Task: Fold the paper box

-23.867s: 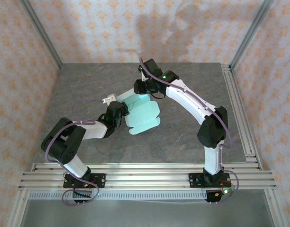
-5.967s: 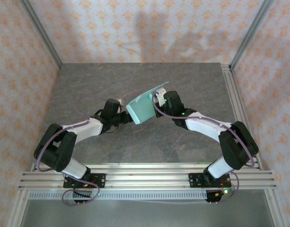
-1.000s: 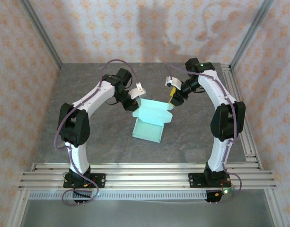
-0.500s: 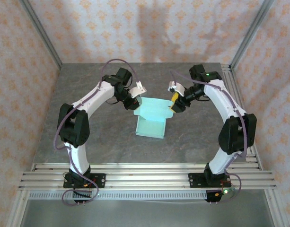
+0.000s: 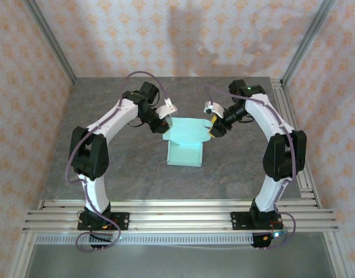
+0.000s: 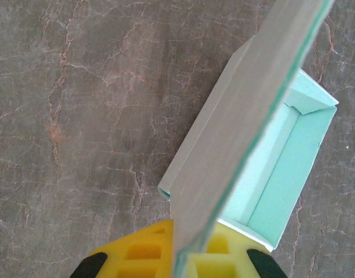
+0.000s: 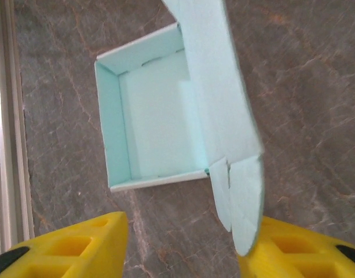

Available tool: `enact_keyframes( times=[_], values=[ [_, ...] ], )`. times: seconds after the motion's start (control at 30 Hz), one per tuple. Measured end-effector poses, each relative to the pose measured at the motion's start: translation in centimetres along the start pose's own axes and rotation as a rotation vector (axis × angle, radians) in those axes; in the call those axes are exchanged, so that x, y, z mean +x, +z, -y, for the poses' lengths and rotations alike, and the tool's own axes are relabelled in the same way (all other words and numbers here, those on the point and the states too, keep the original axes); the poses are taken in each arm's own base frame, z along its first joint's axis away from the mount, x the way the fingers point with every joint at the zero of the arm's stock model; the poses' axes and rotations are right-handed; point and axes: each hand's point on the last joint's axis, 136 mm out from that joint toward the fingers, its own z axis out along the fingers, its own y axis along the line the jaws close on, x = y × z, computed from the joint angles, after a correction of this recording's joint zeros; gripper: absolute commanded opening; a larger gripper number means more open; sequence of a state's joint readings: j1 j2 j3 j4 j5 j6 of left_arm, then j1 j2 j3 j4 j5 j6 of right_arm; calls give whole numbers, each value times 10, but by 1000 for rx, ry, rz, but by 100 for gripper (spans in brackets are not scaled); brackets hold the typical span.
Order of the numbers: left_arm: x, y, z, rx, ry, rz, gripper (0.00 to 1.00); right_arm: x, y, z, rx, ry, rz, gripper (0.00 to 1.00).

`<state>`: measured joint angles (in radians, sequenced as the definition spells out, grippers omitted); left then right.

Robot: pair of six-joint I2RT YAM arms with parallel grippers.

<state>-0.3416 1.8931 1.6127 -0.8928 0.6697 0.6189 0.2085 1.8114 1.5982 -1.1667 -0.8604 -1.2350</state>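
Since a second ago the paper box has turned squarer, and it sits mid-table. We've got a grey marbled tabletop, floral walls and plenty of bare room all round. The left gripper pinches a thin mint card flap, and the right gripper has its jaws apart beside the box.

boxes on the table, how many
1. The box sits near the middle of the table, top open, with the left fingers pinched on one of its panels. I doubt another is hidden.
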Motion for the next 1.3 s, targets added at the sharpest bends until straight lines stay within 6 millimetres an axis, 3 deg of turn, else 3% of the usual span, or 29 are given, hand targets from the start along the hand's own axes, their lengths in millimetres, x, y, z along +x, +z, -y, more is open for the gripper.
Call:
enact_keyframes(
  times=[0.33,0.57,1.07,1.2,1.3],
  values=[
    [-5,-4,0,1,5,10,0,6,13,10,-27,17,-17,24],
    [-3,-4,0,3,0,5,0,8,16,14,-43,20,-31,0],
    [-3,-5,-1,8,-7,10,5,6,17,20,-8,58,-15,0],
    [-4,-5,0,15,-7,14,2,8,19,22,40,48,0,35],
    [-5,-5,2,26,-6,21,2,9,17,23,81,34,7,45]
  ],
)
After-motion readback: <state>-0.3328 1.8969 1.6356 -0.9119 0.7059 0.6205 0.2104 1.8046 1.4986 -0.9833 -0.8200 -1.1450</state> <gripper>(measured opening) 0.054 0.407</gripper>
